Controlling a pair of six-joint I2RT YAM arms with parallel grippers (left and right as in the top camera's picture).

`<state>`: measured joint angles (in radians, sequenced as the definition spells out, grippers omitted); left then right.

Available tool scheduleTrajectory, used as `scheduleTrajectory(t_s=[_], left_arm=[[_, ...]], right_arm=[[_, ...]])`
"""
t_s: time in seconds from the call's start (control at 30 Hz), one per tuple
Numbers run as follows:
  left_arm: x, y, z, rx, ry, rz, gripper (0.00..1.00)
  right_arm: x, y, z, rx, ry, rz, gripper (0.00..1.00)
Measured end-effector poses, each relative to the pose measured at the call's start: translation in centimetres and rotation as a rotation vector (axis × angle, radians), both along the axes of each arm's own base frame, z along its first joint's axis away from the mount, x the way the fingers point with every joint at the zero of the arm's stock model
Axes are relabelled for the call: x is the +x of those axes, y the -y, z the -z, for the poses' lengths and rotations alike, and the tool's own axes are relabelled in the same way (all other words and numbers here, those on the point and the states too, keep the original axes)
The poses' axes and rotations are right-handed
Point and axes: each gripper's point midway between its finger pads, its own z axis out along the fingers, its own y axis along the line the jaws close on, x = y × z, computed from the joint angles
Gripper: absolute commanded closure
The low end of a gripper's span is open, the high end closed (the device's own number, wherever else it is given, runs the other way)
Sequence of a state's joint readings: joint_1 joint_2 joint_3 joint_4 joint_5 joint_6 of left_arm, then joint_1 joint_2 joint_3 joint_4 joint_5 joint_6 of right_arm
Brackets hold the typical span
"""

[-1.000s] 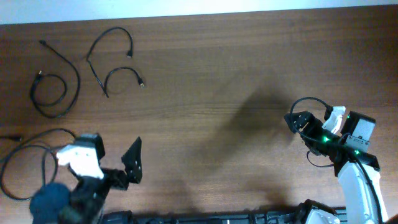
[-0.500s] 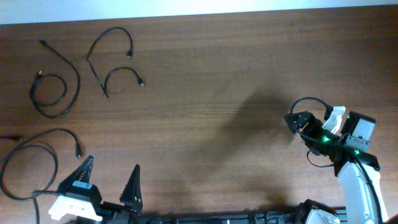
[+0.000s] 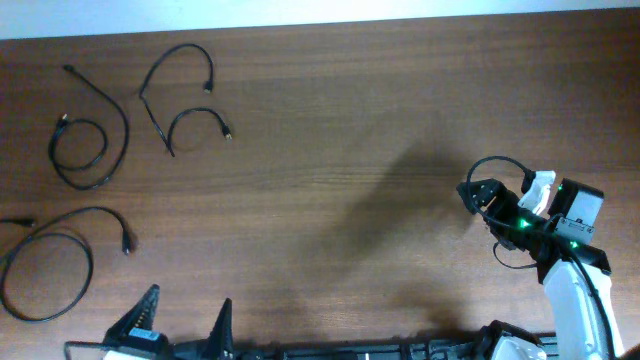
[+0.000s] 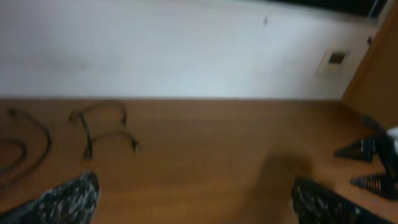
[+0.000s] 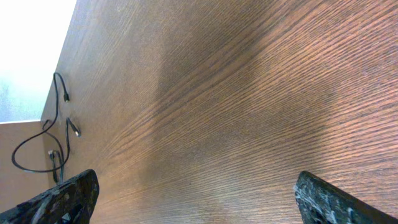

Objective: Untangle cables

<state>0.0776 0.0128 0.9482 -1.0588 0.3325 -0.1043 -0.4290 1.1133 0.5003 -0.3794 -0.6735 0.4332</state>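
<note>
Lying in separate loops on the left of the brown wooden table (image 3: pixel 340 130): thin black plug-ended cables (image 3: pixel 126 135), none gripped. Left two-finger gripper (image 3: pixel 188 300) spread wide, empty; right two-finger gripper (image 5: pixel 196 186) likewise. Risk: catching a neighbouring loop when reaching in, dragging cords together again.

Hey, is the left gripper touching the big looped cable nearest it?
Apart. The overhead view shows a strip of bare tabletop between the left gripper and the looped cable. The jaws are open and empty.

The overhead's bottom edge crops the left fingers (image 3: pixel 143 312).
</note>
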Motion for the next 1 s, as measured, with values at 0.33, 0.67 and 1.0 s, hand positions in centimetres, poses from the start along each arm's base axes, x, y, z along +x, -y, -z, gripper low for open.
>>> scheduleTrajectory(t_s=[0.33,0.67,1.0], left_arm=[[1.6,-3.4,-0.7,0.023,0.05,-0.193,0.01],[10.8,-6.4,4.3,-0.116,0.131,-0.337,0.01],[15.2,-7.6,13.4,-0.155,0.126,-0.384,0.01]], right_arm=[[0.0,0.0,0.0,0.0,-0.002,0.0,0.01],[0.0,0.0,0.1,-0.001,-0.003,0.002,0.01],[0.0,0.0,0.0,-0.002,-0.002,0.002,0.01]])
